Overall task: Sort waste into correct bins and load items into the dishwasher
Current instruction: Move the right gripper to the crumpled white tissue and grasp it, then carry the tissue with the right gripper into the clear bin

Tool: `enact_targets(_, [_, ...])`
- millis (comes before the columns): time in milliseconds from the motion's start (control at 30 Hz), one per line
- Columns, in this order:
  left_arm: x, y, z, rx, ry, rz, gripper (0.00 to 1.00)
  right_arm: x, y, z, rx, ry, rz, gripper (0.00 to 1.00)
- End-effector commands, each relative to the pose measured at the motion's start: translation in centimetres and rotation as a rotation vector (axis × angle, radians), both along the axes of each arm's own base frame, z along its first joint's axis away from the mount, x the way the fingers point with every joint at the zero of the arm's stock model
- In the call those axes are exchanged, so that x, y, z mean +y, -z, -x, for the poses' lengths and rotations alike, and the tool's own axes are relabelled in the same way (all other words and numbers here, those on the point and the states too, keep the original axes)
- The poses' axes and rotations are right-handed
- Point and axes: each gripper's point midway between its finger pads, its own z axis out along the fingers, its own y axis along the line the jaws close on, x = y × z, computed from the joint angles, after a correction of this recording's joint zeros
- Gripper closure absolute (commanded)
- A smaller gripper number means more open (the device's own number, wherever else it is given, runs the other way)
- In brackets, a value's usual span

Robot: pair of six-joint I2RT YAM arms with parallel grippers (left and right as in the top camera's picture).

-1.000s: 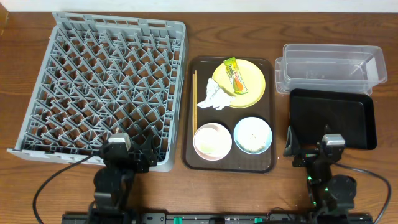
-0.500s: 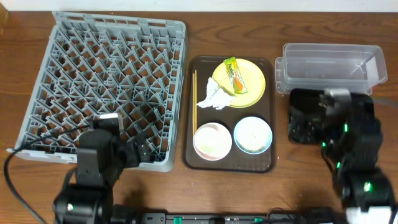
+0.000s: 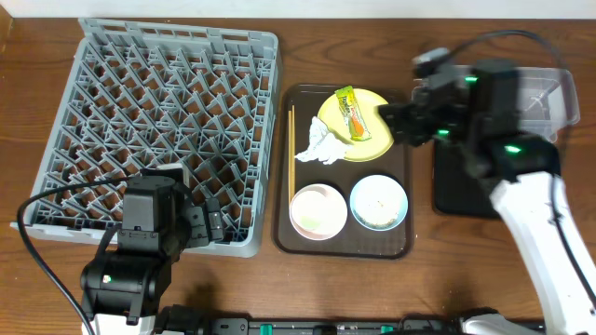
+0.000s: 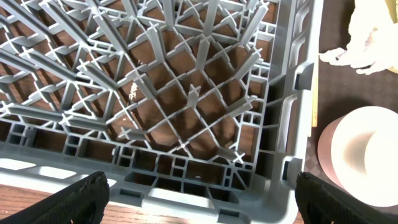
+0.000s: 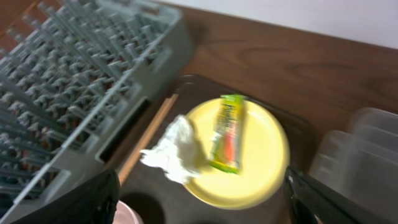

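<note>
This looks like a robotics lab bench staged as a kitchen: wooden table [image 3: 372, 51], white wall [image 5: 323, 18], grey dish rack [image 3: 158, 130], trailing black cable [image 3: 507, 33].

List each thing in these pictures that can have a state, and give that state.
Rack, empty.
Plate, holding wrapper.
Tissue, crumpled.
Blue bowl, upright, holding scraps.
Pink bowl, upright.
Clear bin, lidless.
Left gripper, open.
Right gripper, open.
</note>
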Motion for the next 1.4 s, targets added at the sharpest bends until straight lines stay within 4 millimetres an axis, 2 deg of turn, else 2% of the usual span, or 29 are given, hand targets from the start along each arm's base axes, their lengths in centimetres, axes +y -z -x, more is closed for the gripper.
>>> enact_targets(0, [0.2, -1.0, -0.3, -0.027, -0.016, 0.001, 0.04, 4.3, 4.5, -0.4, 0.063, -0.024, 0.112, 0.19])
enact_targets(33, [0.2, -1.0, -0.3, -0.027, -0.016, 0.001, 0.04, 5.2, 5.6, -0.3, 0.077, -0.039, 0.133, 0.2])
enact_targets(67, [0.2, -1.0, -0.3, -0.027, -0.016, 0.001, 0.04, 7.3, 8.1, -0.2, 0.107, -0.064, 0.163, 0.21])
enact_targets(167, [0.2, -1.0, -0.3, -0.027, -0.016, 0.002, 0.04, 9.3, 11.3, -0.6, 0.128, -0.067, 0.206, 0.24])
enact_targets(233, [0.2, -1.0, -0.3, -0.027, -0.016, 0.002, 0.04, 9.2, 13.5, -1.2, 0.132, -0.022, 0.279, 0.25])
enact_targets(300, [0.2, -1.0, -0.3, -0.027, -0.016, 0.002, 0.04, 8.2, 15.8, -1.7, 0.152, 0.084, 0.351, 0.25])
enact_targets(500, [0.2, -1.0, -0.3, -0.027, -0.016, 0.002, 0.04, 7.9, 18.1, -2.1, 0.185, 0.169, 0.368, 0.24])
enact_targets(633, [0.2, -1.0, -0.3, -0.027, -0.016, 0.001, 0.04, 9.2, 20.1, -1.1, 0.259, 0.113, 0.332, 0.27])
enact_targets(733, [0.2, -1.0, -0.3, -0.027, -0.016, 0.002, 0.04, 9.7, 19.7, -1.4, 0.251, 0.136, 0.296, 0.34])
enact_targets(767, [0.2, -1.0, -0.3, -0.027, -0.016, 0.002, 0.04, 9.7, 19.5, -1.4, 0.249, 0.14, 0.29, 0.39])
enact_targets(800, [0.2, -0.9, -0.3, -0.026, -0.016, 0.001, 0.04, 9.7, 19.2, -1.5, 0.244, 0.142, 0.287, 0.52])
enact_targets(1000, [0.2, -1.0, -0.3, -0.027, -0.016, 0.001, 0.04, 9.7, 17.5, -1.5, 0.22, 0.143, 0.269, 0.78])
enact_targets(1167, [0.2, -1.0, -0.3, -0.027, -0.016, 0.001, 0.04, 8.9, 14.4, -1.7, 0.182, 0.163, 0.234, 0.8])
enact_targets(1233, [0.2, -1.0, -0.3, -0.027, -0.016, 0.001, 0.04, 7.8, 12.3, -2.2, 0.151, 0.187, 0.207, 0.8])
enact_targets(1300, [0.2, -1.0, -0.3, -0.027, -0.016, 0.001, 0.04, 6.3, 10.2, -2.6, 0.125, 0.223, 0.184, 0.83])
enact_targets(1367, [0.2, -1.0, -0.3, -0.027, -0.016, 0.001, 0.04, 3.4, 7.8, -3.3, 0.098, 0.287, 0.159, 0.88])
